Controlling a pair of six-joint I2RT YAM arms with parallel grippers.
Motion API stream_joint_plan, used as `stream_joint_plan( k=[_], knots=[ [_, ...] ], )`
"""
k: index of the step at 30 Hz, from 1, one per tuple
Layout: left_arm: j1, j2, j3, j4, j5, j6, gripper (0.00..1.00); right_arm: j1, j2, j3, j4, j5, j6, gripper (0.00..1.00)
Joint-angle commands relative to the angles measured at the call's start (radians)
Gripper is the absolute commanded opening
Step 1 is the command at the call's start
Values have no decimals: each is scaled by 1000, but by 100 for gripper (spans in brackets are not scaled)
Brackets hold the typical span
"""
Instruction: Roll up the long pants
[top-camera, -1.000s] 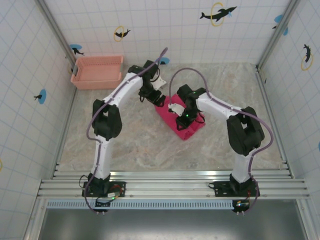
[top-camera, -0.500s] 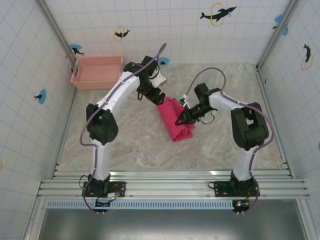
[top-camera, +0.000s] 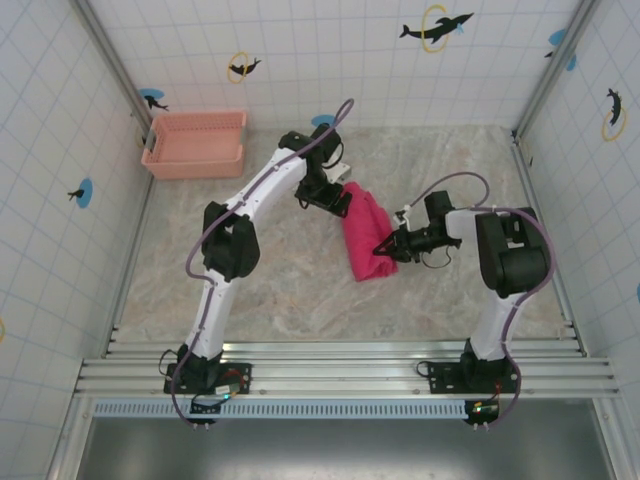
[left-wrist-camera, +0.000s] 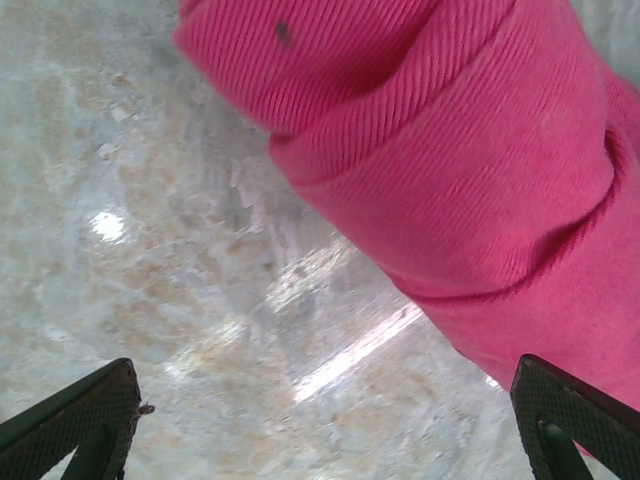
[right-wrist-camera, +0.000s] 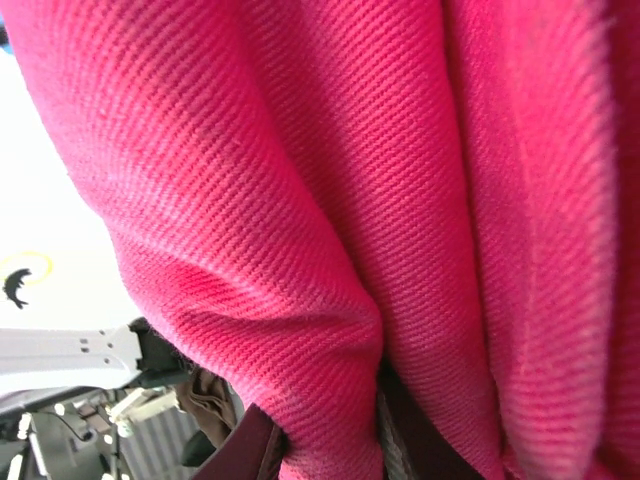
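The long pants (top-camera: 366, 240), bright magenta-red trousers of soft ribbed cloth, are seen gathered into one short, thick bundle near the middle of the marbled grey table (top-camera: 262, 292), slightly toward its right edge and lying slantwise from far to near. No loose leg is seen trailing out from it. In the left wrist view, rounded layers are seen wrapped over one another, so the rolling is judged to be mostly done. The bundle looks uneven, narrower at its far end than at its near end. What is left is judged to be a last tightening, a squaring of the ends and a release.

The left gripper (top-camera: 338, 203) is held at the far end of the bundle, just beside the cloth. Its jaws are spread wide, with nothing between the black fingers (left-wrist-camera: 75, 420) but bare table. The right gripper (top-camera: 384, 247) is set against the right side of the bundle. In its wrist view a fold of cloth is seen caught between its narrowly set jaws, so a pinch on the pants is judged.

A pale salmon-pink plastic lattice basket (top-camera: 192, 166) stands at the far left corner of the table, well apart, and is judged to be no hindrance. The nearest obstruction for either arm is judged to be the other arm, since both are crowded around the same small bundle.
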Motion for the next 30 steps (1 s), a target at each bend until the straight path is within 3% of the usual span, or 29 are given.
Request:
stream_joint_plan(
  k=[1,7,19,23,26,30],
  knots=[
    [-1,-51,-131,149,143,-157,97,-52,92,-29,20,233,55,8],
    [-1,-191,-562,786,436,-457,97,-57,132,28,-78,198,-17,8],
    [-25,-103,-644,1427,555,-761,97,-54,193,73,-114,166,-24,8],
    [-25,-67,-609,1408,603,-756,97,-53,203,87,-116,163,-25,8],
    [-66,-10,-542,1300,638,-716,98,-53,213,96,-118,157,-24,8],
    [-89,67,-435,1041,640,-561,97,-54,223,105,-119,154,-24,8]
  ],
)
